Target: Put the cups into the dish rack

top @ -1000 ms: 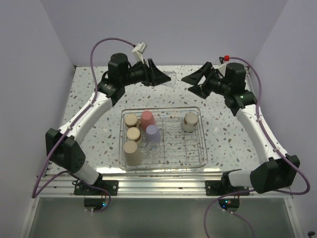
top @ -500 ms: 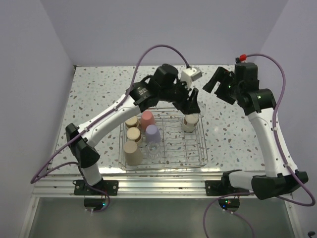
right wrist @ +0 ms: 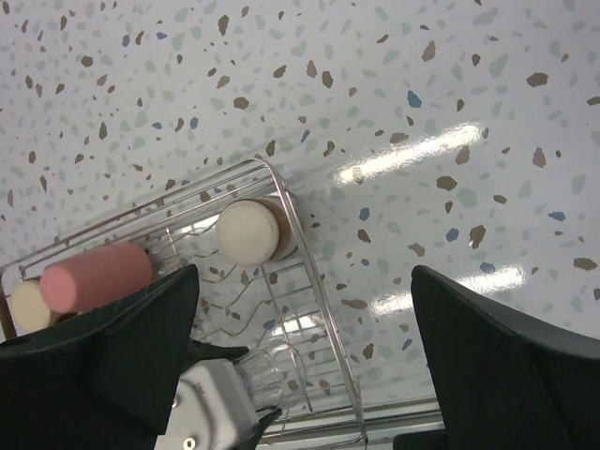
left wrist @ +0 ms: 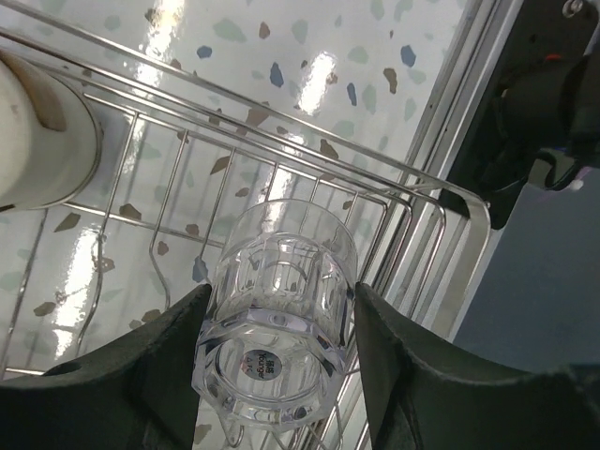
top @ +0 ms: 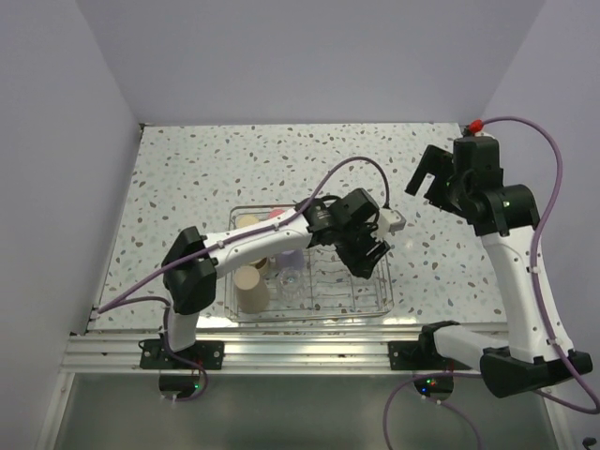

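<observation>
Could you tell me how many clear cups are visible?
2: a held cup between the left fingers over the dish rack, a second cup standing mid-rack. The arm may hide others.

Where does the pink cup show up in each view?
Top: pink cup at the far left of the rack, partly under the left arm.
Left wrist: not in it; the rack is.
Right wrist: lower left, inside the rack.
Shared landmark: the rack.

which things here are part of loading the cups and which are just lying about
Job: dish rack; clear cup in the left gripper; tan cup, red-pink cup and cream-bottomed cup in the rack.
Not the job: speckled table, purple cables.
</observation>
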Robot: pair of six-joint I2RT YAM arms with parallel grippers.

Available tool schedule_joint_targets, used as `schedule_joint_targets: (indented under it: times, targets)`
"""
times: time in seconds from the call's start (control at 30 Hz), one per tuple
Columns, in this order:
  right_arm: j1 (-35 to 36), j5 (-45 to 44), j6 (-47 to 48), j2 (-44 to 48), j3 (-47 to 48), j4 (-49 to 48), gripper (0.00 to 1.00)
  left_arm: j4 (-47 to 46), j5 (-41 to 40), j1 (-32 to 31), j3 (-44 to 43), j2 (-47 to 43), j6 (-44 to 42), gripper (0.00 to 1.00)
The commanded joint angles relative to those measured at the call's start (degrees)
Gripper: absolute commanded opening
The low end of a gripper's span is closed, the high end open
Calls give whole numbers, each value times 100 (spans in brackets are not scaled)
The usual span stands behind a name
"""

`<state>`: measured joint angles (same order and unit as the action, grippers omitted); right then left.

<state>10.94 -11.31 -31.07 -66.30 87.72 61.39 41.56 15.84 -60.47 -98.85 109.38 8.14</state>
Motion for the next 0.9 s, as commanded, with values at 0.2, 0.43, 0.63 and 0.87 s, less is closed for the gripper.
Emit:
schedule_joint_targets:
  times: [0.2,0.43,0.63,0.87]
  targets:
    - [-22,-433,180,311,-97,401,98,-280,-449,-193,59,531,-278,0]
    - [-22,-477,180,276,-45,462,98,-324,-775,-325,-38,830,-375,0]
    - [-22,-547,163,285,-45,488,98,-570,-1056,-413,155,979,-392,0]
    - [-13,-556,171,337,-185,427,98,-860,-1460,-422,296,988,-331,0]
